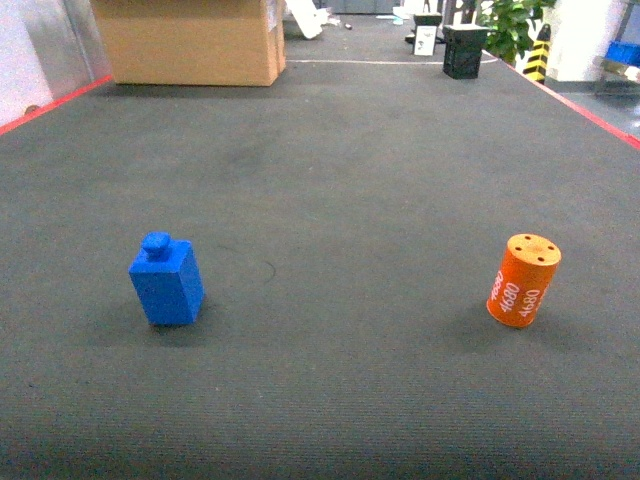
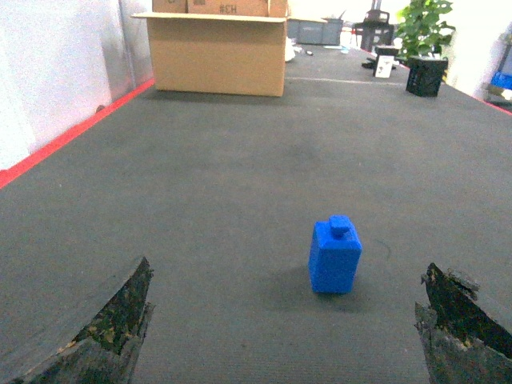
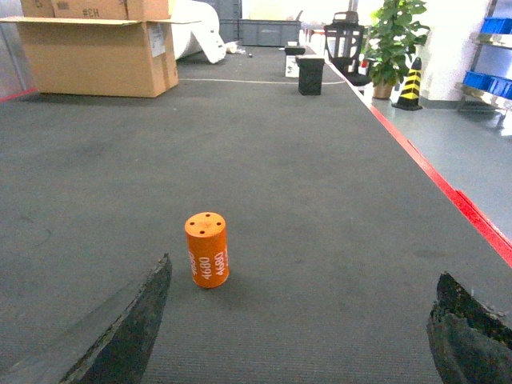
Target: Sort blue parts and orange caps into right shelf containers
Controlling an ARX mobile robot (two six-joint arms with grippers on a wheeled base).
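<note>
A blue part (image 1: 166,281), a small block with a knob on top, stands upright on the dark grey mat at the left. An orange cap (image 1: 524,281), a stubby cylinder printed 4680, stands upright at the right. Neither gripper shows in the head view. In the left wrist view my left gripper (image 2: 284,336) is open, and the blue part (image 2: 335,258) stands just ahead of it, nearer the right finger. In the right wrist view my right gripper (image 3: 300,336) is open, with the orange cap (image 3: 207,250) ahead beside the left finger. Blue containers (image 3: 486,80) sit on a shelf far right.
A large cardboard box (image 1: 190,40) stands at the mat's far left end. A black crate (image 1: 463,50) and a potted plant (image 1: 510,25) are at the far right. A red line (image 1: 590,110) borders the mat; a striped cone (image 3: 410,80) stands beyond it.
</note>
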